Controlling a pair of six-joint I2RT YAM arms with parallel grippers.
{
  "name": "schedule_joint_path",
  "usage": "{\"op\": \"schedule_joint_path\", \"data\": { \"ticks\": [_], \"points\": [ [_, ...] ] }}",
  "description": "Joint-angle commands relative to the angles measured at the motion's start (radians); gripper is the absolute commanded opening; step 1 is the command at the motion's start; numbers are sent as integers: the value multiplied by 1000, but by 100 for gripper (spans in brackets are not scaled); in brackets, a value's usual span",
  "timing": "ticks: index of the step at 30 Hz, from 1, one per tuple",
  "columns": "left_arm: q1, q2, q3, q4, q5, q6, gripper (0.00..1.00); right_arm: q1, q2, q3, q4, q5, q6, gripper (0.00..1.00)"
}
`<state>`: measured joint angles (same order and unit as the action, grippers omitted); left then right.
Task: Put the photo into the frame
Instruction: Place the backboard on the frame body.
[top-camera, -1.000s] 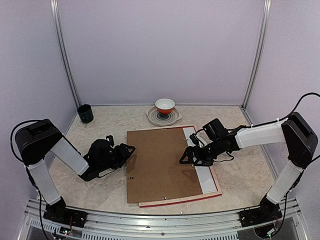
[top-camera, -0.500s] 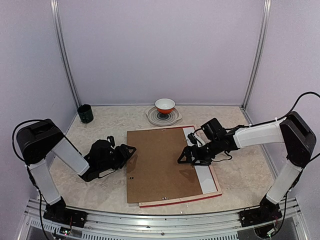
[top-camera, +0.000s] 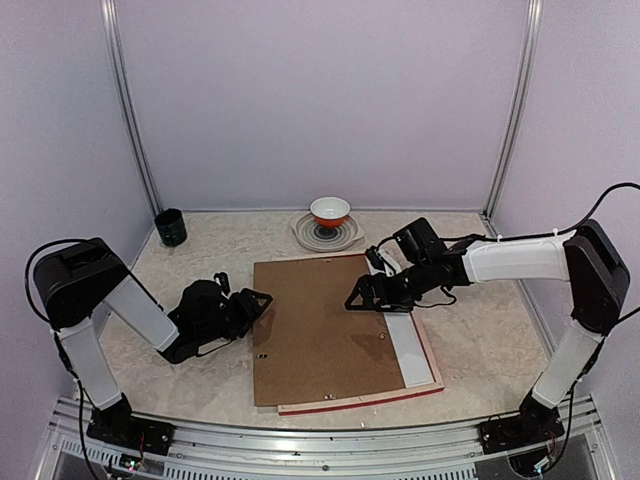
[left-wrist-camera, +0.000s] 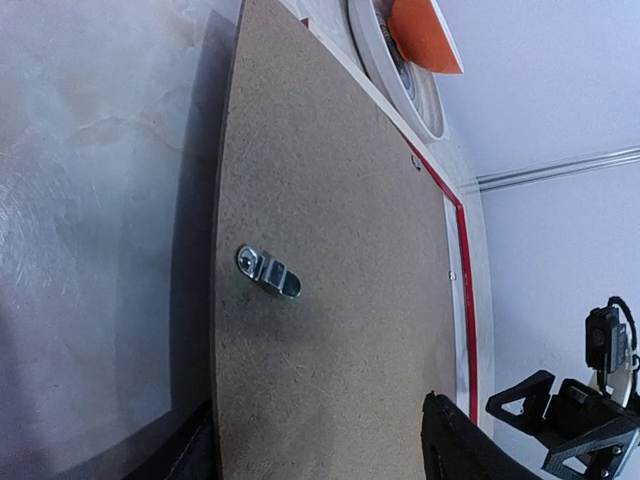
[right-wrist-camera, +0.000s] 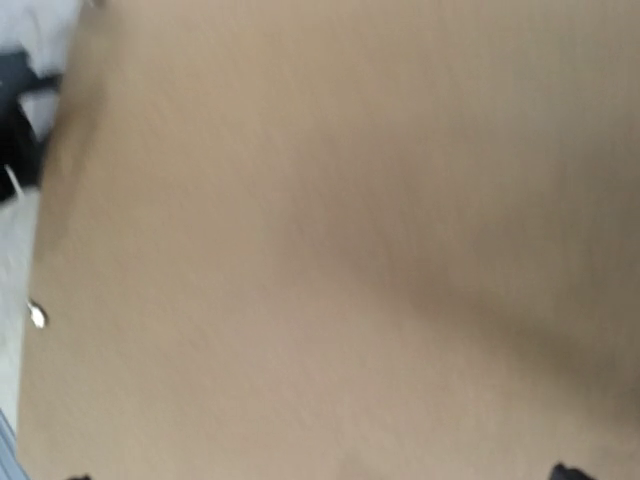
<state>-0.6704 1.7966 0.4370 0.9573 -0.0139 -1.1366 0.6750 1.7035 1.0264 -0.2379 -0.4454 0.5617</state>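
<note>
Just right of my left hand (top-camera: 257, 304) begins the backing board (top-camera: 320, 330). It lies flat on the frame (top-camera: 360, 400), whose rim shows past the board's right and near edges, all on the surface (top-camera: 480, 330). My right hand (top-camera: 358, 299) hangs over the board's right part. Beyond that hand, slightly to its left, a bowl (top-camera: 330, 210) sits on a plate (top-camera: 305, 235). Far beyond my left hand, to its left, stands a cup (top-camera: 170, 228).

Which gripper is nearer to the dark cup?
Left. The left gripper is in front of the cup, slightly right; the right gripper is far right of it, over the brown board.
</note>
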Motion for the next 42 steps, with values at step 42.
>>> {"op": "schedule_joint_path", "data": {
  "ticks": [42],
  "points": [
    [-5,19,-7,34,8,0,64,-116,432,504,-98,231,-66,99]
  ]
}}
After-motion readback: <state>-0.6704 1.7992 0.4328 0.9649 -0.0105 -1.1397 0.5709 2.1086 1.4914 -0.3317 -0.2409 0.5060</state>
